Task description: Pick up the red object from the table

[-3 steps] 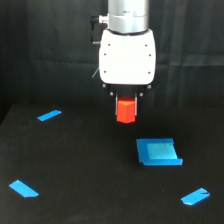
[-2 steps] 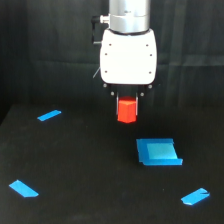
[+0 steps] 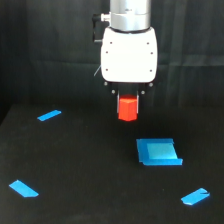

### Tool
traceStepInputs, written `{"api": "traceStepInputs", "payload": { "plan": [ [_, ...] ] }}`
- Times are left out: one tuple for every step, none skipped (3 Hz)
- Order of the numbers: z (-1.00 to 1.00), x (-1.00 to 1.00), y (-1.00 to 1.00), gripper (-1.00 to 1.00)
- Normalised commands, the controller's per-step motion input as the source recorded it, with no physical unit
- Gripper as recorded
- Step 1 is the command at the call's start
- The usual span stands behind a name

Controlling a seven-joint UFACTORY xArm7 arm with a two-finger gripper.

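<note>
A: What is the red object [image 3: 127, 108] like?

B: A small matte orange-red block with faceted sides, a short hexagonal prism by its edges. It sits in the gripper [image 3: 127, 102], whose short dark fingers are clamped on its upper part, right under the white, smooth, boxy housing of the arm. The block hangs clear above the table [image 3: 90, 165].

A: And the table?

B: Flat, matte black, plain, against a dark curtain-like backdrop.

A: What lies around the red object?

B: Bright blue flat pieces, all on the table and well apart from it. Below it and toward the exterior view's right is a blue square piece [image 3: 158, 151], larger than the block, with a paler centre. Farther toward that lower right lies a small blue sliver [image 3: 195, 196]. Toward the exterior view's left of the block there is a thin blue strip [image 3: 49, 115], and far toward the lower left another blue slab [image 3: 23, 188].

A: Anything blocking the block?

B: Only the fingers and housing cover its top; nothing else touches it.
</note>
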Motion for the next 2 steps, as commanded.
{"api": "traceStepInputs", "payload": {
  "plan": [
    [0.11, 0.07, 0.0, -1.0],
    [0.1, -0.02, 0.1, -0.95]
  ]
}}
